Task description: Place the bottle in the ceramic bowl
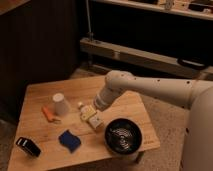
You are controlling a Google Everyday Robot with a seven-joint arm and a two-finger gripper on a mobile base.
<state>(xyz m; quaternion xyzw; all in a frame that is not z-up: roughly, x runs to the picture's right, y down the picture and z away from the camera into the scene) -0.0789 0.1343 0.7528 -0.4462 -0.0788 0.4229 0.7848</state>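
The bottle [90,116] is small, slim and white with dark label markings. It lies on its side on the wooden table [35,97], cap pointing to the far left. The ceramic bowl [122,136] is glossy black with rings inside and stands upright near the table's front right corner, a short way right of the bottle. My gripper [98,106] hangs at the end of the white arm, over the bottle's middle. I cannot tell whether it touches the bottle.
A white paper cup [60,104] stands upside down left of the bottle, with an orange object [49,114] beside it. A blue sponge [69,140] and a black device [28,146] lie near the front left edge. A dark shelf unit stands behind.
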